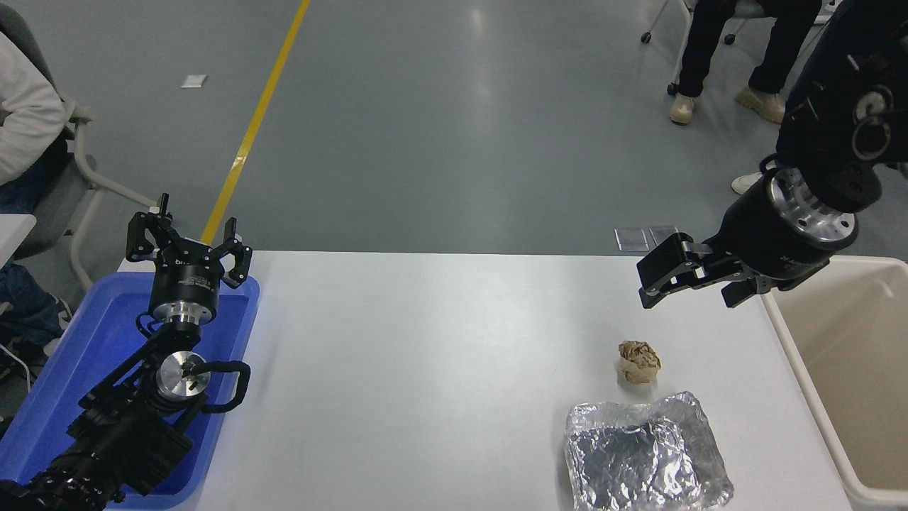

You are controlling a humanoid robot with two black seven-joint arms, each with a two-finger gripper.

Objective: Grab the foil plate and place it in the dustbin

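Foil plate on the table at its near right edge; paper ball just behind it. Dustbin right of the table. Right gripper above the table, behind the ball. Tray at the left end, left gripper over it

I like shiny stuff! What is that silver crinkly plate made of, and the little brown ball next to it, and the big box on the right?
The foil plate looks like thin aluminium foil: mirror-shiny silver, full of creases. The paper ball seems to be crumpled brown paper, dull and wrinkled. The dustbin is probably plastic: smooth, cream-beige, with a thick rounded rim.
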